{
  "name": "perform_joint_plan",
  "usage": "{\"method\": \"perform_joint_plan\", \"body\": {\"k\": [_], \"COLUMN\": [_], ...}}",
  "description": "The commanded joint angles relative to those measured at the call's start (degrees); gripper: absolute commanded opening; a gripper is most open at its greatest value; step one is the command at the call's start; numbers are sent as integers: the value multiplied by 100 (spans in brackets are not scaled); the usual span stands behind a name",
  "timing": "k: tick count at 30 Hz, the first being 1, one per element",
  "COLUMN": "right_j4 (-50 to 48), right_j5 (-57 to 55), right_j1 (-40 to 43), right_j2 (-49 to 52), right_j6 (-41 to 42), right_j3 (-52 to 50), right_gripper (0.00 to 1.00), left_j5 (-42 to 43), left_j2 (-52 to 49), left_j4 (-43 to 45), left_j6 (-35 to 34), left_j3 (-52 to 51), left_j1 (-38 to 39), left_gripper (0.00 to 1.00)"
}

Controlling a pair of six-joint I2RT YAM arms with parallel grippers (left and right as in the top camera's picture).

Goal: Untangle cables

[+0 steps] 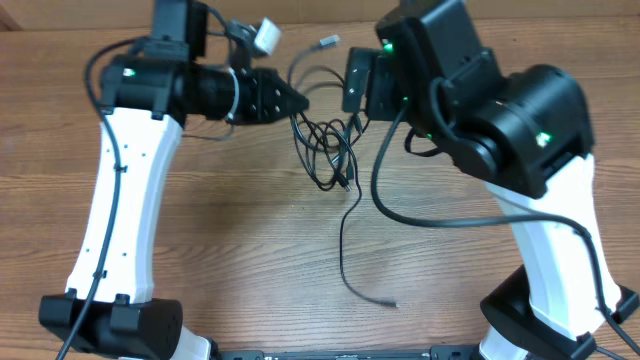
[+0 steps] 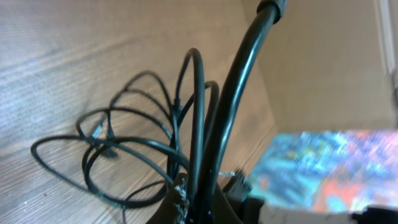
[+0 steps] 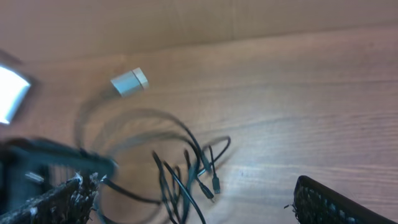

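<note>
The cables (image 1: 330,150) hang as a tangle of thin black loops from my left gripper, and one strand trails toward the front (image 1: 345,250). My left gripper (image 1: 292,98) points right at the tangle's upper left edge and is shut on black strands. In the left wrist view these strands rise out of its closed jaws (image 2: 199,200), with the cables (image 2: 124,143) hanging in loops above the wood. My right gripper (image 1: 360,80) hangs open just right of the left one. Its fingers (image 3: 62,199) stand wide apart over the cables (image 3: 193,168), holding nothing.
A white part of my left gripper's mount shows near a silvery plug (image 1: 328,42), which sticks up in the air on the held cable; the white part also shows from the right wrist. A thicker black arm wire (image 1: 440,222) loops across the table on the right.
</note>
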State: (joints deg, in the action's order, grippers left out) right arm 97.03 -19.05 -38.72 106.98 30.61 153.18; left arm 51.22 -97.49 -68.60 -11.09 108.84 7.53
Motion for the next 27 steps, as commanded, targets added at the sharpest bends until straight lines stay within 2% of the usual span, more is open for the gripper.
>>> {"method": "perform_joint_plan", "body": {"k": [1, 6, 11, 16, 22, 27], "right_j4": [-68, -236, -546, -911, -973, -984], "right_j5": [284, 420, 610, 638, 981, 977], "right_j1": [-4, -4, -4, -4, -4, 28], "right_j2": [-2, -2, -2, 0, 37, 57], "right_j6": [-68, -70, -144, -695, -1029, -1329], "right_j3": [-225, -643, -1161, -1523, -1600, -1600], "right_gripper": [100, 100, 99, 78, 63, 61], "left_j5": [284, 254, 262, 256, 262, 260], "left_j2": [216, 216, 216, 219, 219, 219], "left_j4": [72, 90, 87, 92, -20, -81], "left_j6": [-813, -1429, -2177, -2603, -3104, -3180], "left_j3": [623, 1235, 1403, 1403, 1401, 1401], "left_j1": [-219, -426, -487, -549, -774, -1058], "left_gripper": [4, 4, 4, 4, 4, 4]}}
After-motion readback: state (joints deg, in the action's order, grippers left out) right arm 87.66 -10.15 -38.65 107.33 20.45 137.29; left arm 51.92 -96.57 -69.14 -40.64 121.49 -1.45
